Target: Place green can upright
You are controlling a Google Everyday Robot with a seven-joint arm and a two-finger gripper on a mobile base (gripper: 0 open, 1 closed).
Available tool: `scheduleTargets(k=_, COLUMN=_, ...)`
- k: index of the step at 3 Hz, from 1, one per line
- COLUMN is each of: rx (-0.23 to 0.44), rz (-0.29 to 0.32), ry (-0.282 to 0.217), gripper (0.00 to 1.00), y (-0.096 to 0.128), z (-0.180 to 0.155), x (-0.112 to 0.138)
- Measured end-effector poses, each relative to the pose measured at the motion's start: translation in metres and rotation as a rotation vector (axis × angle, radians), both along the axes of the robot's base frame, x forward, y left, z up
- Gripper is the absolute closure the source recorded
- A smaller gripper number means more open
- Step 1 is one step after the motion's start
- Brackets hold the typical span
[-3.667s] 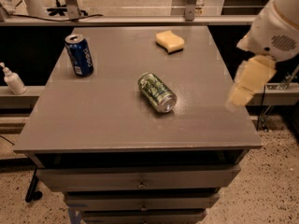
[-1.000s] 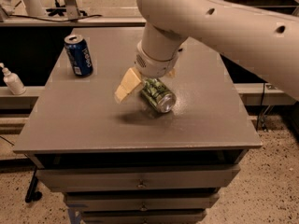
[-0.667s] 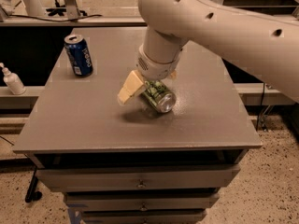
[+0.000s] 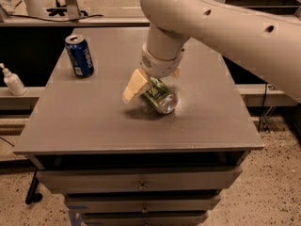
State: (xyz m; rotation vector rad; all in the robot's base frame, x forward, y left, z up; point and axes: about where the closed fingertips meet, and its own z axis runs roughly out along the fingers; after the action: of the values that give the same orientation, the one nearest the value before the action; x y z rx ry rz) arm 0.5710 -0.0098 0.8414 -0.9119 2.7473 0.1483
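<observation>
Green can (image 4: 161, 97) lies on its side; my gripper (image 4: 152, 84), formerly at the table's (image 4: 70, 126) right edge, now straddles it, fingers apart. Closing on it likely comes next.

The end effector (image 4: 151, 85), which hung well to the right of the green can (image 4: 162, 98), has come across and down to it. Over the last second it has crept closer against the can's left side.

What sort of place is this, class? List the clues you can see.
Probably a robotics lab or workshop: a grey table over a stack of drawers, a speckled floor, and a bench with a cable behind. The gripper is at the lying green can, mid-table.
</observation>
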Motion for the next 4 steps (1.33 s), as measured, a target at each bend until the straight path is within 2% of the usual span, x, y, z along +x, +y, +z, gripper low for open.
scheduleTargets(k=1, rx=-0.021, rz=0.006, ry=0.012, gripper=0.19, y=-0.002, z=-0.002, x=0.002)
scheduleTargets(k=2, rx=-0.037, rz=0.011, ry=0.014, gripper=0.42, y=-0.004, z=-0.003, x=0.003)
scheduleTargets(k=3, rx=-0.027, rz=0.007, ry=-0.004, gripper=0.65, y=-0.009, z=0.007, x=0.007)
scheduleTargets(k=4, rx=0.035, rz=-0.008, ry=-0.086, gripper=0.89, y=-0.028, z=0.040, x=0.022)
